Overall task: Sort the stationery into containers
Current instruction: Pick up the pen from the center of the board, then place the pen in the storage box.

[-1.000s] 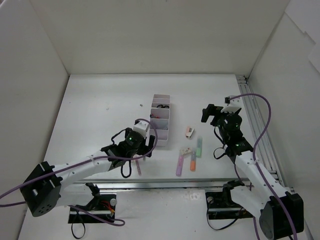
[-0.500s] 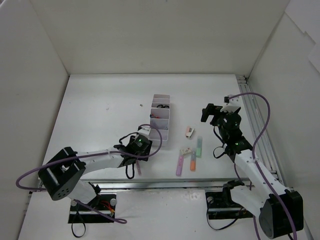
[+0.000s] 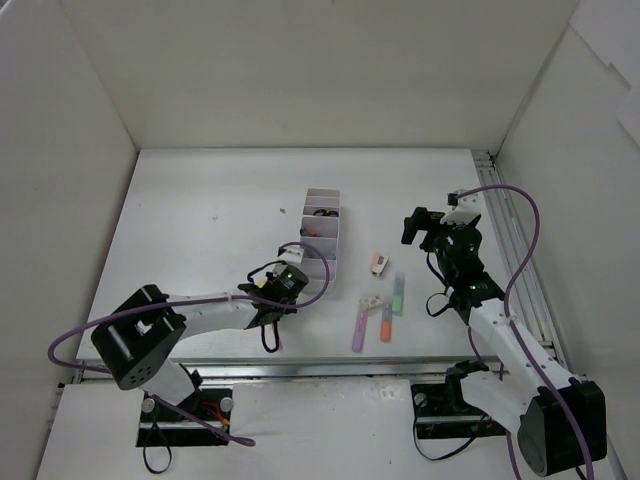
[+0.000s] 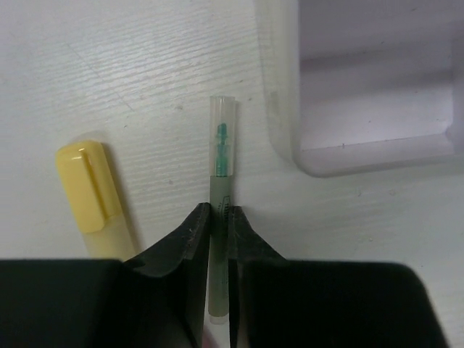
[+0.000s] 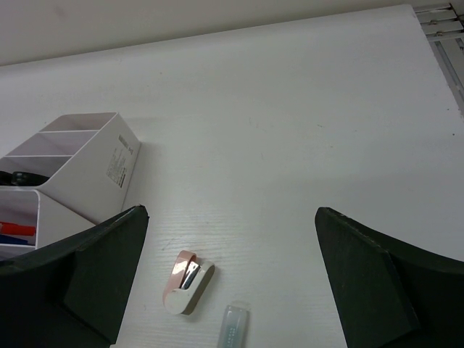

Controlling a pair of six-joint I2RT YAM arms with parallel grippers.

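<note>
1 high overview, 2 low wrist close-ups; tray (image 5: 85,170) probably common

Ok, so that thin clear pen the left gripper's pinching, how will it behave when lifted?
The pen looks like a slim, straight plastic barrel, so it is probably stiff and light. The left gripper pinches it with narrow tips while a long end sticks out, so it may swivel. It appears round and smooth, so it would likely roll if dropped on the table.
</note>
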